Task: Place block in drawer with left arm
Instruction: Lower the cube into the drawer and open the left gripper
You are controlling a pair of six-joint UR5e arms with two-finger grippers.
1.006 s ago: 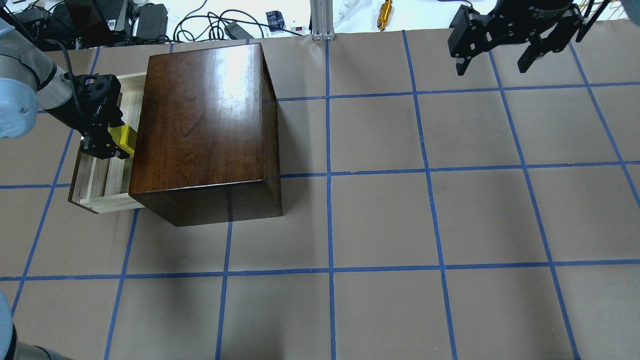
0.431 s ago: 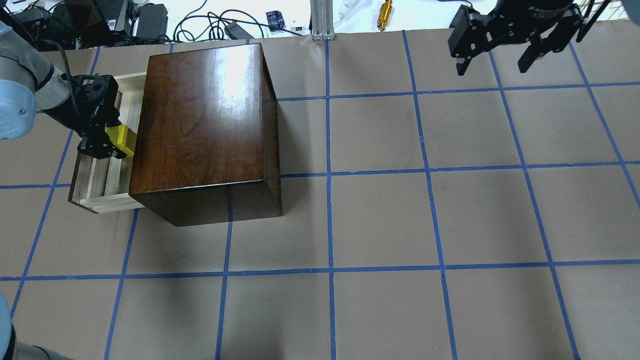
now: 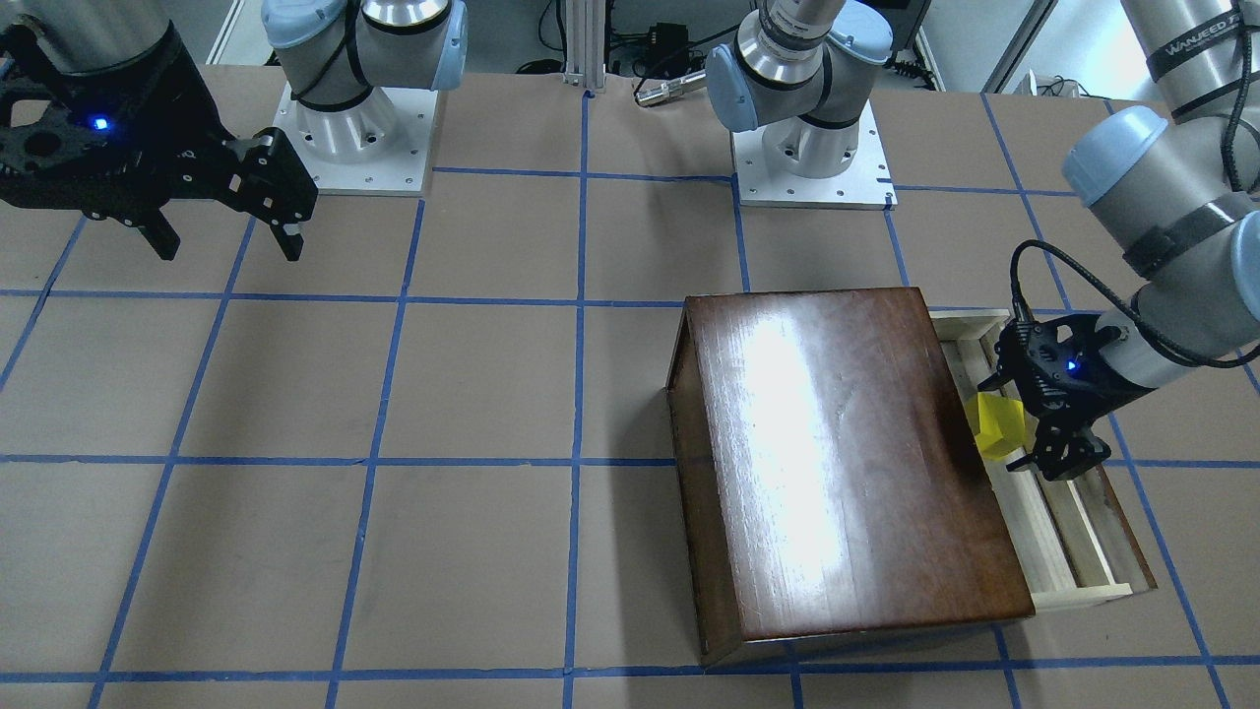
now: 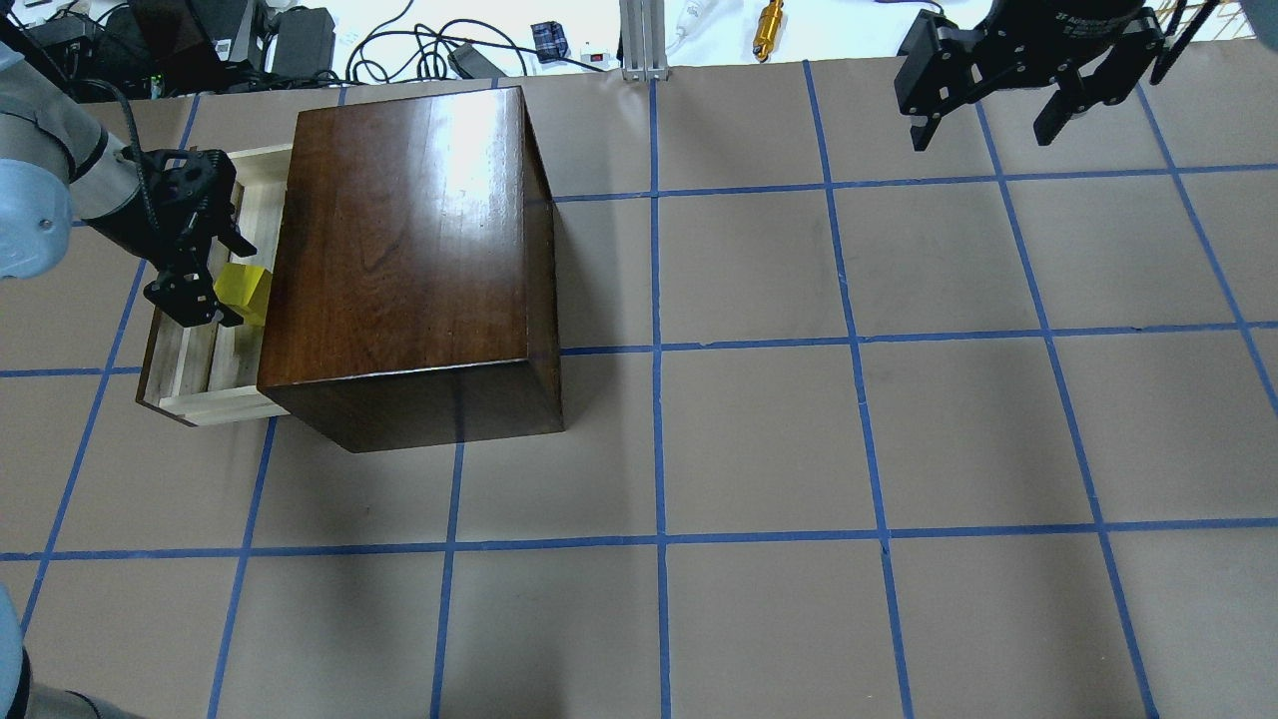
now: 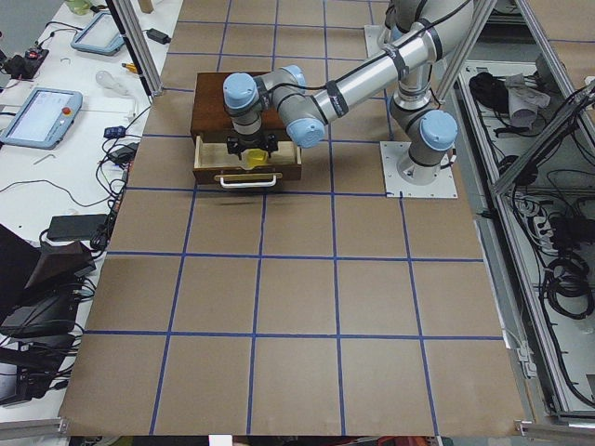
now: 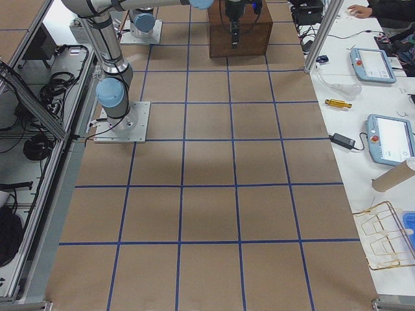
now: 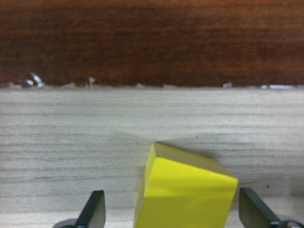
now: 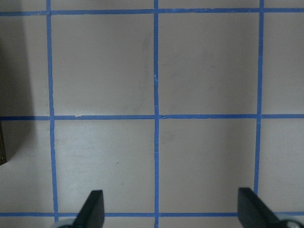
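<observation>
The yellow block (image 4: 246, 295) lies tilted on the pale wooden floor of the open drawer (image 4: 200, 407), which sticks out of the dark-brown cabinet (image 4: 409, 240). My left gripper (image 4: 212, 280) hangs over the drawer, open, its fingers standing either side of the block with gaps. The left wrist view shows the block (image 7: 185, 190) loose between the spread fingertips (image 7: 92, 211). From the front the block (image 3: 994, 425) sits beside the left gripper (image 3: 1029, 433) inside the drawer (image 3: 1088, 591). My right gripper (image 4: 983, 130) is open and empty, high at the far right.
The cabinet (image 3: 837, 453) stands right against the block's side of the drawer. Cables and small tools (image 4: 769, 25) lie beyond the table's far edge. Brown paper with blue tape lines covers the table (image 4: 759, 439). The right gripper (image 8: 173, 213) looks down on bare paper.
My left gripper was shut on the block over the drawer; it has opened and shifted slightly left. The block now rests tilted in the drawer. The right arm has not moved.
</observation>
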